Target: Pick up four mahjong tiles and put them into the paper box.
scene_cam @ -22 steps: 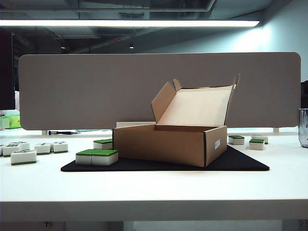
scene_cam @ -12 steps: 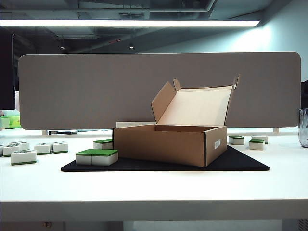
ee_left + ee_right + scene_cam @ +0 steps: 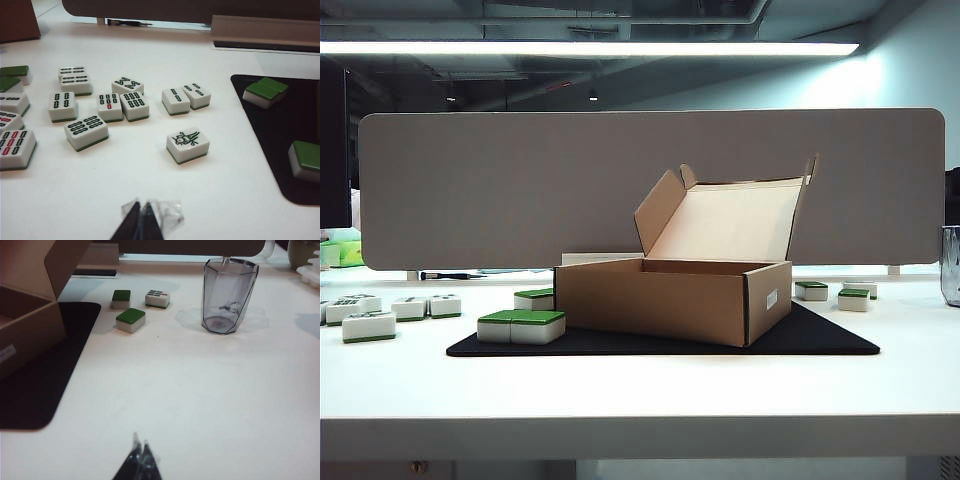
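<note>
Both the left pincer (image 3: 140, 216) and right pincer (image 3: 141, 454) hover closed and empty as before, paper box (image 3: 670, 298) unmoved.

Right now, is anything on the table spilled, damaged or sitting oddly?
Nothing spilled or damaged. The box sits open on the black mat. Every tile in the loose group lies flat. Both end effectors, left and right, are shut and hold nothing.
</note>
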Motion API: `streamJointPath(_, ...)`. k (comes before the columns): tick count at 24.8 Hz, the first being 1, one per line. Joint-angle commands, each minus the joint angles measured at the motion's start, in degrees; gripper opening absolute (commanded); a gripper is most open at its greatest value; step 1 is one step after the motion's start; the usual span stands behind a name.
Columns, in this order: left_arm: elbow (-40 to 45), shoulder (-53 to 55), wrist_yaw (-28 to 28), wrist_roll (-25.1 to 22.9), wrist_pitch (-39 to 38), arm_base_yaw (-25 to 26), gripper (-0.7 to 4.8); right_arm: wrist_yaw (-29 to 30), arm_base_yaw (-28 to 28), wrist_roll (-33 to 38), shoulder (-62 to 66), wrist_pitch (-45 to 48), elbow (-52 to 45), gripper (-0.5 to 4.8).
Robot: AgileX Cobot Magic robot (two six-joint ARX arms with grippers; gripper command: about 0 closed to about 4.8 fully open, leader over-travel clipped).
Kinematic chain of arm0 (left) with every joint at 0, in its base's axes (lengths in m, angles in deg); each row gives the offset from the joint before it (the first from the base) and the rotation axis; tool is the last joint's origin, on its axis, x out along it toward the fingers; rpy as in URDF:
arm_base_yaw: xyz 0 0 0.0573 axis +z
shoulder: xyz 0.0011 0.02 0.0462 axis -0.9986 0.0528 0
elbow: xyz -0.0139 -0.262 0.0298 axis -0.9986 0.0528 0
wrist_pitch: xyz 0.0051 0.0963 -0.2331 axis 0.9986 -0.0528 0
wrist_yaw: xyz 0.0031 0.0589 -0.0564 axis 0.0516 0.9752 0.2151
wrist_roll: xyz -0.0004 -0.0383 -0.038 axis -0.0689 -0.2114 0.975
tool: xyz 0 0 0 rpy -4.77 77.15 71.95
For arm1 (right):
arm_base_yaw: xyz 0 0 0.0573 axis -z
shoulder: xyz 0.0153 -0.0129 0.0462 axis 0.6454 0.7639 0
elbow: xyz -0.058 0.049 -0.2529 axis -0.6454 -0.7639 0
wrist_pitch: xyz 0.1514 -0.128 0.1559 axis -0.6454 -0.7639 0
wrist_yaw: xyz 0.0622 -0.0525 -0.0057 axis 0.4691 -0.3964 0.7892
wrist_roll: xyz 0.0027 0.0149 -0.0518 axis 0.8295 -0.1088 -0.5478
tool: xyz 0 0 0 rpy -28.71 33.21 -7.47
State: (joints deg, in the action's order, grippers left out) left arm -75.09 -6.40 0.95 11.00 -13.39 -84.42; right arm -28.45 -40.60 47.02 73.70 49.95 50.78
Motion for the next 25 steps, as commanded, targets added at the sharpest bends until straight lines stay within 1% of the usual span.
streamJointPath(1,-0.04,0.04,0.17,-0.02,-0.92,-0.04,-0.06,-0.44,-0.07,1.07,-0.48,1.88,2.82,-0.02)
streamJointPath(9,-0.04,0.04,0.17,-0.02,-0.92,-0.04,-0.06,0.26,-0.07,1.07,-0.48,-0.48,9.73,-0.01)
streamJointPath(13,-0.04,0.02,0.22,-0.04,-0.90,-0.04,-0.06,0.28,-0.07,1.07,-0.48,-8.57,17.64,-0.01)
streamJointPath(15,-0.04,0.02,0.77,-0.02,-0.92,-0.04,-0.06,0.48,-0.07,1.07,-0.48,-14.01,22.51,-0.01)
streamJointPath(19,-0.04,0.02,0.90,0.00,-0.90,-0.04,-0.06,0.50,-0.07,1.07,-0.46,-19.74,27.65,-0.01)
streamJointPath(22,-0.04,0.02,0.87,0.00,-0.92,-0.04,-0.06,3.23,-0.07,1.07,-0.46,-23.43,31.10,-0.01)
streamJointPath(23,-0.04,0.02,0.87,0.00,-0.92,-0.04,-0.06,6.29,-0.07,1.07,-0.46,-25.70,33.24,-0.01)
streamJointPath(24,-0.04,0.02,0.87,0.00,-0.90,-0.04,-0.06,8.04,-0.07,1.07,-0.46,-26.64,34.10,-0.01)
streamJointPath(25,-0.04,0.02,0.87,0.00,-0.90,-0.04,-0.06,12.24,-0.07,1.07,-0.46,-28.89,35.98,-0.01)
